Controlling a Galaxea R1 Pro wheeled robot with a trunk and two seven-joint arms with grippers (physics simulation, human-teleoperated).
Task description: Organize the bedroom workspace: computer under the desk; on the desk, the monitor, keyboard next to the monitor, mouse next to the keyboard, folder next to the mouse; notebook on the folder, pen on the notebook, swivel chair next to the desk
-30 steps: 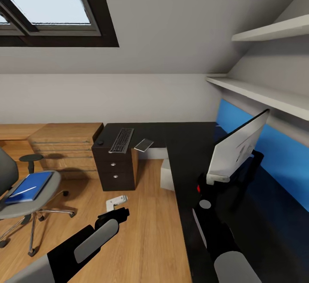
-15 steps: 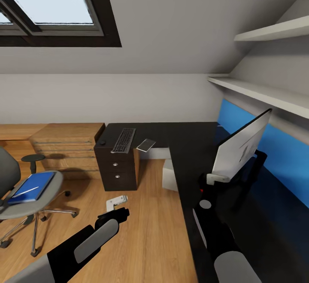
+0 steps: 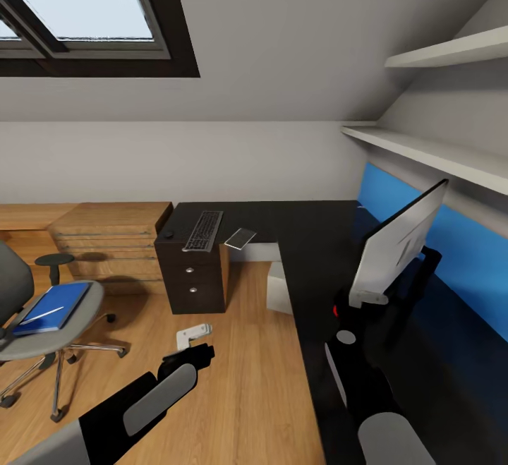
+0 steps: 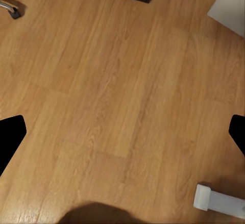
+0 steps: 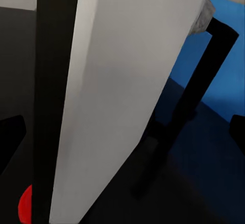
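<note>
One wide monitor (image 3: 400,243) with a pale grey back stands on the black desk (image 3: 310,239) at right, the right gripper (image 5: 125,132) spread around its lower corner. At far left, the grey swivel chair (image 3: 42,324) holds one blue folder (image 3: 55,306). The left gripper (image 4: 122,137) hangs empty, released, over the floor (image 3: 240,352).

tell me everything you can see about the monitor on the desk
The large flat monitor has a pale grey back and a thin black edge, and stands upright on the matte black desk top on a curved black stand in front of the blue back panel. Its screen faces the room. A small red shape shows at a lower corner. The right hand's fingertips frame it with the jaws spread; contact cannot be told.
</note>
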